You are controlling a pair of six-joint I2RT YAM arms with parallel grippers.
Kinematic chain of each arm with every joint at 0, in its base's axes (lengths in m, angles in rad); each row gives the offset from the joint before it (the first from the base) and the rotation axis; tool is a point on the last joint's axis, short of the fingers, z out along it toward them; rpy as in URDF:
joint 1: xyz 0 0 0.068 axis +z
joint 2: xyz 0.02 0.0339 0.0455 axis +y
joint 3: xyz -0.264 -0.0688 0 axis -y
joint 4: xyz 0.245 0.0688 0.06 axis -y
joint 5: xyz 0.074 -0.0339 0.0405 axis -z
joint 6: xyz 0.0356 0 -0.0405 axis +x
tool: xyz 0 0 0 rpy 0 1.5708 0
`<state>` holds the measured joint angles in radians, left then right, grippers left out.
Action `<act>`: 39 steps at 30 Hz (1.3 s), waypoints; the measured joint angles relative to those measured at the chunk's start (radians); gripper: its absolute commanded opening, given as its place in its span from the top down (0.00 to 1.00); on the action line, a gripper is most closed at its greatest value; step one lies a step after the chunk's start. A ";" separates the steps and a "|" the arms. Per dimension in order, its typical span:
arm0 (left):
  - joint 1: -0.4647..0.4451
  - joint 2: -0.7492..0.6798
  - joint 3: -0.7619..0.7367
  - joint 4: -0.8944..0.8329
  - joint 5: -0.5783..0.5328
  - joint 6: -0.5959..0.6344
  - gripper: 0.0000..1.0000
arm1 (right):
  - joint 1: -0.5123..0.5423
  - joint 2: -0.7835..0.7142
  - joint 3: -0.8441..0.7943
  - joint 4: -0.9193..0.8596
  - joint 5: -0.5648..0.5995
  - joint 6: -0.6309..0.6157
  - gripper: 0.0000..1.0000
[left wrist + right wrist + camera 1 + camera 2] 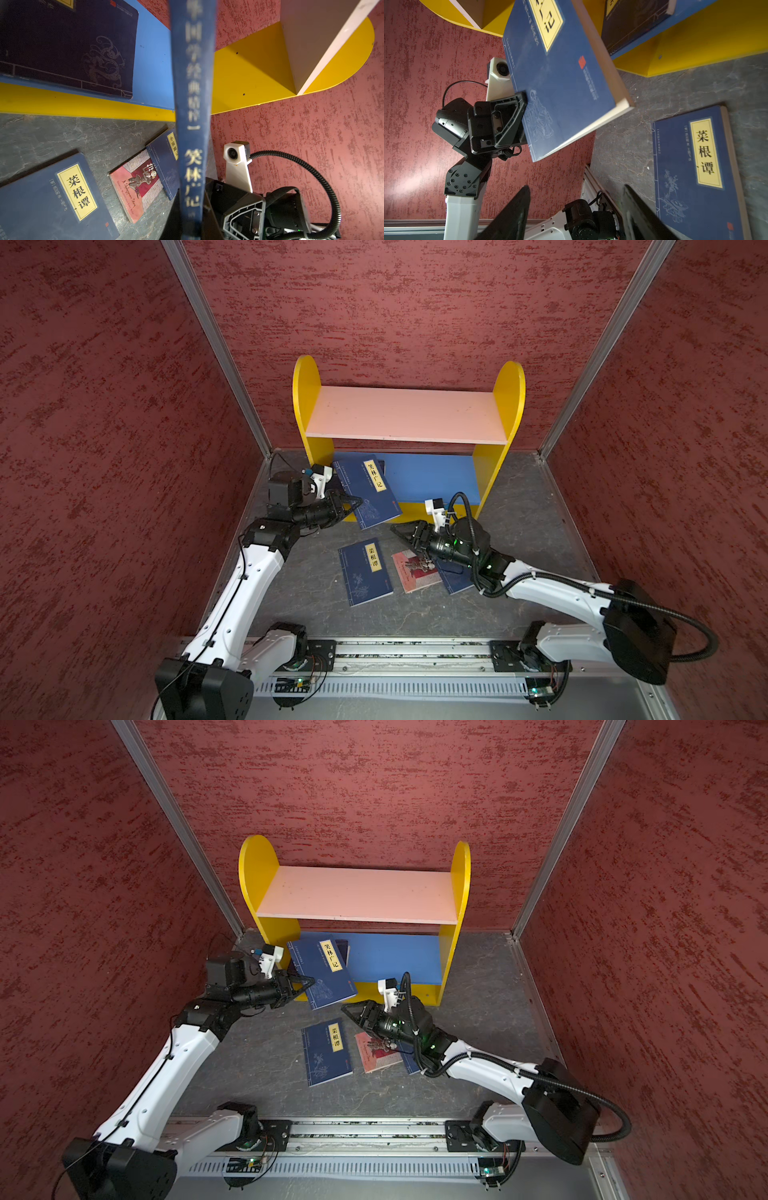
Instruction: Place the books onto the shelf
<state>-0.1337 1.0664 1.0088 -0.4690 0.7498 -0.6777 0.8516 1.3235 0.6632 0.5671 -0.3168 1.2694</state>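
Five thin paperbacks make up the job. One of them, the raised book, sits in the left claw, which is clenched on the cover at the lower spine-side edge. The book hangs tilted, clear of the counter, just in front of the shelf and its blue lower board, where the shelved book lies flat.

Three more lie face up on the counter: the flat navy book, the pink book beside it, and the half-hidden navy book partly under the right arm. The right claw is spread wide with nothing in it. It hovers above the pink book, near the raised book's low corner but apart from it.

These books look light and bendy, with smooth covers that could slip. Held at one edge only, the raised book will likely droop or swing, so a grip close to the spine, where it is stiffest, seems soundest. The flat ones offer no edge to pinch and probably need a corner lifted first.
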 measured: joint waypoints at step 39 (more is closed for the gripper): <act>0.017 -0.030 -0.144 0.171 0.036 -0.365 1.00 | -0.005 0.315 0.166 0.329 0.038 0.108 0.82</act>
<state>-0.1169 1.0367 0.8646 -0.2977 0.7856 -1.0428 0.8467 1.6382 0.8291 0.8959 -0.2787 1.3769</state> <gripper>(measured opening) 0.109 0.225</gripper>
